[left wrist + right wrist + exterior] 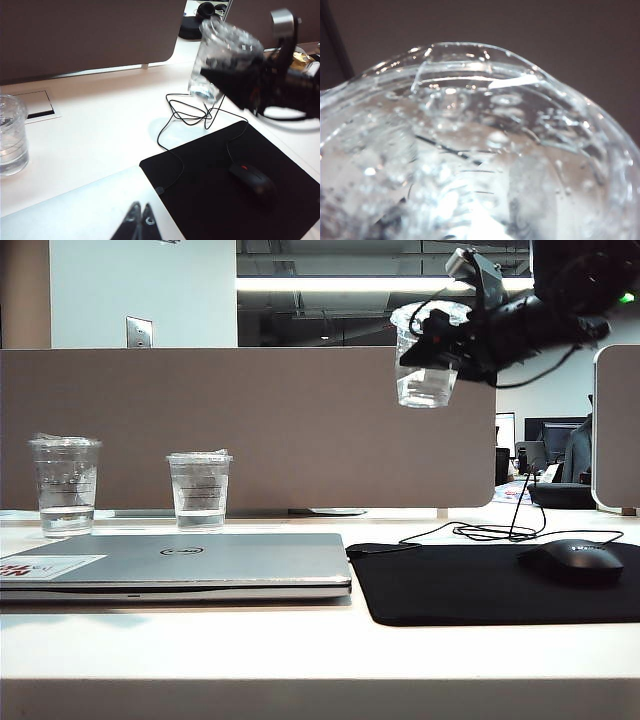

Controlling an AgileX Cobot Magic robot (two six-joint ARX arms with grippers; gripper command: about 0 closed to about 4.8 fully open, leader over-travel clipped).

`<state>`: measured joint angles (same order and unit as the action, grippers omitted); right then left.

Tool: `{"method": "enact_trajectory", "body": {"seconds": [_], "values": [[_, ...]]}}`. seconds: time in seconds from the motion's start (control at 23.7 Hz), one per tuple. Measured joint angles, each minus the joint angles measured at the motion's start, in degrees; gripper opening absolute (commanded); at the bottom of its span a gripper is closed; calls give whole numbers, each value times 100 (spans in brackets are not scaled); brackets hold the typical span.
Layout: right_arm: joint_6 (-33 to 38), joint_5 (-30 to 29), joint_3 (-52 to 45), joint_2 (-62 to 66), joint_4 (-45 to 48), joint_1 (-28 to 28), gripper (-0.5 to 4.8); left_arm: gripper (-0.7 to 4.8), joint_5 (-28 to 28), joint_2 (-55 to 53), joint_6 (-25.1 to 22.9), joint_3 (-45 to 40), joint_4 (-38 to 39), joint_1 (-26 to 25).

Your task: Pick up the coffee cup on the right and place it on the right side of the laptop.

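- i have the right gripper [432, 348] high above the desk at the upper right of the exterior view, its fingers clamped on the coffee cup [427, 362], which hangs clear of every surface, well above the mouse pad [500, 585].
- cup is tilted slightly; a little clear liquid sits in its bottom.
- right wrist view is filled by the cup's domed lid [480, 150]; i see no fingers there.
- left gripper [139, 224] sits high over the near edge of the desk [100, 135], its two dark fingertips together with nothing between them.
- laptop [180, 565] lies closed on the desk, left of the mouse pad and just beside it.
- black mouse [571, 561] rests on the pad, cable looping behind.
- two other clear cups [66, 485] [199, 490] stand behind the laptop.
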<state>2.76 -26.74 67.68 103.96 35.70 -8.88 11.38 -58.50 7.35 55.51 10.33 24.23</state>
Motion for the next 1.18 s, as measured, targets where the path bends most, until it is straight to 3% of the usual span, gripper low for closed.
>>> {"method": "enact_trajectory", "body": {"seconds": [0.42,0.67,1.18], "values": [[0,125,-1823,-57,1182,-481,272,-5,0,0,0,0,0,2],[0,426,-2391,-66,1547,-551,272,-5,0,0,2,0,-2,0],[2,422,-3119,46,1993,-581,272,-5,2,0,0,0,0,0]]}}
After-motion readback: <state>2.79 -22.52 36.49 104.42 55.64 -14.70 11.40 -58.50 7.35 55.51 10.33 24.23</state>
